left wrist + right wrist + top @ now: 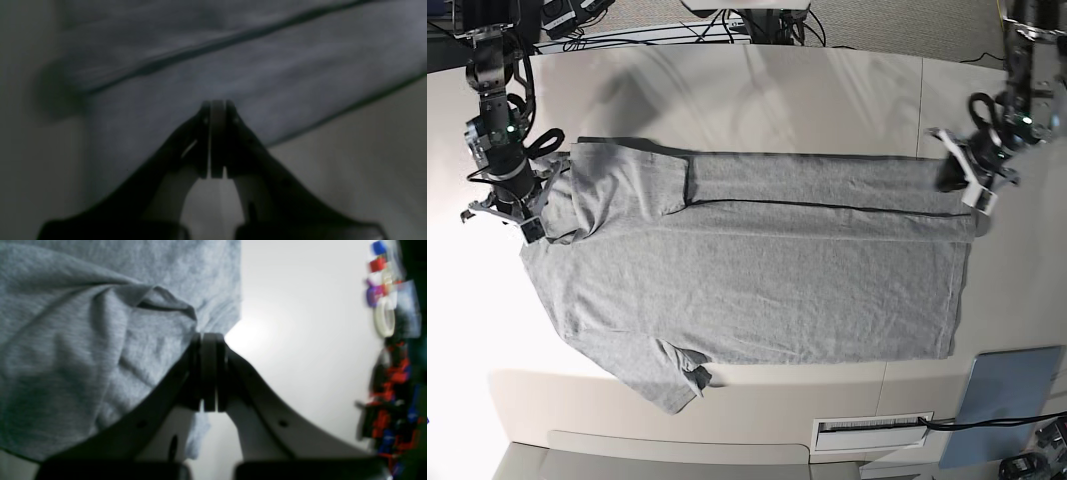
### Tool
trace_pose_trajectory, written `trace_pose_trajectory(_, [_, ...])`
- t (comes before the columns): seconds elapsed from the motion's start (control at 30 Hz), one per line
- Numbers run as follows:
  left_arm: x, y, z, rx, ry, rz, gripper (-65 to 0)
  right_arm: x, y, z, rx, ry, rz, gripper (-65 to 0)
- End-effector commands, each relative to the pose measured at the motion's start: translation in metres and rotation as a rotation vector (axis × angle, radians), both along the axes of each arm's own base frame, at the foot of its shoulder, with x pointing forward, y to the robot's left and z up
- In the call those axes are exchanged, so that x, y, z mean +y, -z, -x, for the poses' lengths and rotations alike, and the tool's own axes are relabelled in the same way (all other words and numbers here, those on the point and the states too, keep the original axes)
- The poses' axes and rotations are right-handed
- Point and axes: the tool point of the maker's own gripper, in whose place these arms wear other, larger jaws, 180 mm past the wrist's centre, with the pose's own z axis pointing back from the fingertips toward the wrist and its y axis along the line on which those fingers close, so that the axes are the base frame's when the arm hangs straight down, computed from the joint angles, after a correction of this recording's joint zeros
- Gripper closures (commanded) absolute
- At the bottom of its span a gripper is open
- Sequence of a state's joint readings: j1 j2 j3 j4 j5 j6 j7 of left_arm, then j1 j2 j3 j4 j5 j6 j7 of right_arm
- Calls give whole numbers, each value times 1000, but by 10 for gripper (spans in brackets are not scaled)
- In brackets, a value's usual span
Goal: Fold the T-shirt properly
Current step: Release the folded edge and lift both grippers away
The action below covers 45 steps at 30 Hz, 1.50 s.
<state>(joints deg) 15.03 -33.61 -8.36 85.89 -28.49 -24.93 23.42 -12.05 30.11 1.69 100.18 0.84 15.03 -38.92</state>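
The T-shirt (757, 290) lies spread on the table (827, 90), its long side running left to right, plain side up; no lettering shows. Nearest to the camera, one short sleeve (672, 375) sticks out flat and is not folded yet. The near half of the body is smooth, with only fine wrinkles. Farther back, the far long edge is already turned over the body as a narrow band, and a dark crease line runs along it from left to right. So I judge that the first lengthwise fold is done on the far side, while the near side, the near sleeve and the crosswise folds are left.

The cloth is soft heather-grey cotton, matte, and it bunches into loose ridges at the far left corner. There the right gripper (208, 340) has its jaws pressed together at the cloth edge; whether cloth is pinched between them I cannot tell. At the far right end, the left gripper (217, 105) is also closed, over the folded band.
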Motion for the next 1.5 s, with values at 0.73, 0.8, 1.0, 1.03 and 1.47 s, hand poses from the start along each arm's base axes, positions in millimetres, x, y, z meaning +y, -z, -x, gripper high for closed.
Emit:
trace_pose_trajectory(0.73, [23,46,107,289,-4,30,0,-8,64,107,325,-19,-8,0])
trace_pose_trajectory(0.8, [23,51,127,343,11,13,0,-8,64,119,344,-28,5,0])
trace_pose_trajectory(1.0, [24,58,183,458,41,-26,0,-14,59,153,390,-30,28,0])
trace_pose_trajectory(1.03, [24,56,190,466,46,-26,0,-16,57,157,391,-27,32,0])
trace_pose_trajectory(1.47, [21,-18,145,231,74,-50,-48,-22,13,130,197,-53,32,0])
